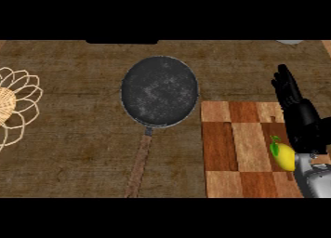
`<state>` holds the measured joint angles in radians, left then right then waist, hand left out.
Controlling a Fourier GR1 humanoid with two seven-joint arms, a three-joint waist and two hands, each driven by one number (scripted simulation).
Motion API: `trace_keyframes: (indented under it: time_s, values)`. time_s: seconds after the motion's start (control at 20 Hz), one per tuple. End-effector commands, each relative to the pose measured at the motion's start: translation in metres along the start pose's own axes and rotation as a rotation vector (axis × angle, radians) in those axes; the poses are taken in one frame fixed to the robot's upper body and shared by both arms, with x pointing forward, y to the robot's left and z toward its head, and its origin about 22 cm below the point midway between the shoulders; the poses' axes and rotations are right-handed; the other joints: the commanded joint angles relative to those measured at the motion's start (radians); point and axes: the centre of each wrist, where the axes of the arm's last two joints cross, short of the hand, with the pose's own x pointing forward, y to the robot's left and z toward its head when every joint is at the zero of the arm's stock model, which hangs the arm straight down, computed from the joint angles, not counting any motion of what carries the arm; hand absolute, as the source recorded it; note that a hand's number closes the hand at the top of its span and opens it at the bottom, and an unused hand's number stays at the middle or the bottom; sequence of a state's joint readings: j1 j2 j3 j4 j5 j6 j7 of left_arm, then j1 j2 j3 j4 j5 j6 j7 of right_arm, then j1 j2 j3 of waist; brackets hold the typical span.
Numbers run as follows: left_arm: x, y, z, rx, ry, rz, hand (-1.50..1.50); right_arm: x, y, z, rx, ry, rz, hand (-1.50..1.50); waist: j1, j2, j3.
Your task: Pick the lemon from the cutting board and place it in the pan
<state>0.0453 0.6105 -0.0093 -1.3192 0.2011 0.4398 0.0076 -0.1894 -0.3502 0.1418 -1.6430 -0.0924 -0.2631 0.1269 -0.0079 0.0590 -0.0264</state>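
A yellow lemon (284,156) with a small green leaf lies on the checkered wooden cutting board (240,148) at the lower right. My right hand (302,118) hovers over the board's right side, just right of and above the lemon, its fingers straight and pointing away from me; it holds nothing. The dark round pan (159,91) sits left of the board, its long wooden handle (142,162) running toward the lower edge. The pan holds nothing. My left hand is out of sight.
A pale wire basket (14,109) with a woven centre stands at the far left edge. A dark object (122,41) and a pale rim (289,42) show at the counter's far side.
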Motion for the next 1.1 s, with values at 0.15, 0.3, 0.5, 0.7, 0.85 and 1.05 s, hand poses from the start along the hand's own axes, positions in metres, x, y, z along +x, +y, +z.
trace_keyframes:
  time_s: [0.15, 0.3, 0.5, 0.7, 0.85, 1.05]
  values:
    - [0.016, -0.053, 0.019, -0.259, -0.101, 0.011, 0.0, 0.011, -0.03, -0.016, 0.104, -0.026, -0.093, -1.5, -0.001, -0.058, 0.027]
    - [0.024, -0.068, 0.025, -0.364, -0.118, 0.04, 0.0, 0.011, -0.078, -0.013, 0.191, -0.012, 0.54, -1.5, -0.021, -0.047, 0.009]
    - [0.029, -0.076, 0.04, -0.428, -0.099, 0.064, 0.0, -0.023, -0.133, 0.026, -0.279, 0.246, 0.119, -1.5, -0.037, -0.066, 0.027]
    - [0.03, -0.086, 0.052, -0.447, -0.103, 0.048, 0.0, -0.018, -0.17, 0.052, -0.084, 0.313, 0.409, -1.5, -0.018, -0.063, 0.026]
    - [0.035, -0.084, 0.061, -0.456, -0.105, 0.042, 0.0, 0.006, -0.189, 0.047, 0.003, 0.304, 0.598, -1.5, -0.003, -0.063, 0.026]
    - [0.046, -0.085, 0.053, -0.473, -0.131, 0.049, 0.0, 0.028, -0.192, 0.026, 0.149, 0.341, 0.65, -1.5, 0.016, -0.057, 0.026]
